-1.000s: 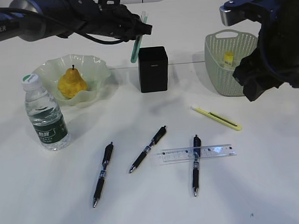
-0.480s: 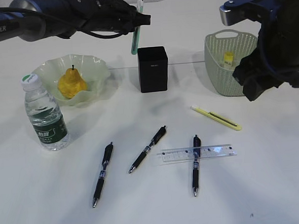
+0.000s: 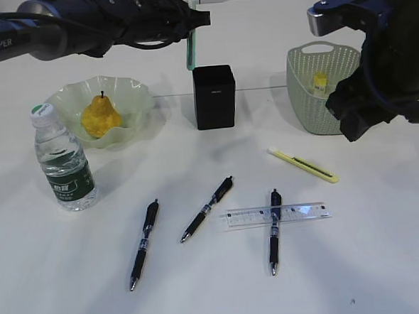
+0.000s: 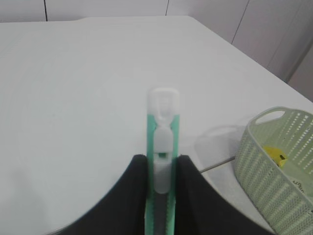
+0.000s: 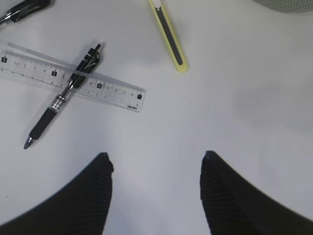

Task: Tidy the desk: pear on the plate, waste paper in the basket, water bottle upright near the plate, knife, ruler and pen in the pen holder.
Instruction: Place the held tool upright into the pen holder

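Above the far middle of the white surface (image 3: 386,260), in the exterior view, the left gripper (image 3: 189,17) holds a green plastic utility knife (image 3: 190,48) hanging beside the black square pen holder (image 3: 214,96); it likely needs centring over the opening, then lowering. In the left wrist view, the jaws clamp the knife before pale wall panels. In the right wrist view, the right gripper (image 5: 155,193) hangs spread and empty above the bare white surface.

White tabletop (image 3: 386,260), pale wall panels with dark seams (image 4: 274,34) beyond the table's far edge
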You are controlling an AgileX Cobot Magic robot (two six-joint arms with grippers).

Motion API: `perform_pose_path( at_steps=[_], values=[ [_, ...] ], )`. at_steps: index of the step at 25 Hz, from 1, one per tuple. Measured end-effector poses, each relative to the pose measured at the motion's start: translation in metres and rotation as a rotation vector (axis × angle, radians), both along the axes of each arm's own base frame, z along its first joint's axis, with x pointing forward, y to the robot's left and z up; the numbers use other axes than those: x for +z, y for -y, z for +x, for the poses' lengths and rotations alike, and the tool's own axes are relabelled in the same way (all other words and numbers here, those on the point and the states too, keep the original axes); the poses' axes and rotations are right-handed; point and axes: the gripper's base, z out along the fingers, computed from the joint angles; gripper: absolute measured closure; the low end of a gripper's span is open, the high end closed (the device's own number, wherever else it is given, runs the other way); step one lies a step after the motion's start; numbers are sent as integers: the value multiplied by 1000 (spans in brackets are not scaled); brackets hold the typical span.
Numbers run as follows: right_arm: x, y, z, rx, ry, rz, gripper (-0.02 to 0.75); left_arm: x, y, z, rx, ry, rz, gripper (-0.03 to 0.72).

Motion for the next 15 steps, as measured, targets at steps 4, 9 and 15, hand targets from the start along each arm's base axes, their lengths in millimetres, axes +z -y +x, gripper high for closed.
perform_pose_path(
  at_steps=[4, 9, 15],
  values=[
    [-2, 0, 1, 0, -3, -1, 309, -5, 1, 1, 10, -6, -7, 578],
    [-2, 0, 1, 0, -3, -1, 309, -5, 1, 1, 14, -6, -15, 581],
    [-2, -1, 1, 1, 0, 0, 309, -5, 1, 1, 15, -7, -17, 590]
  ],
)
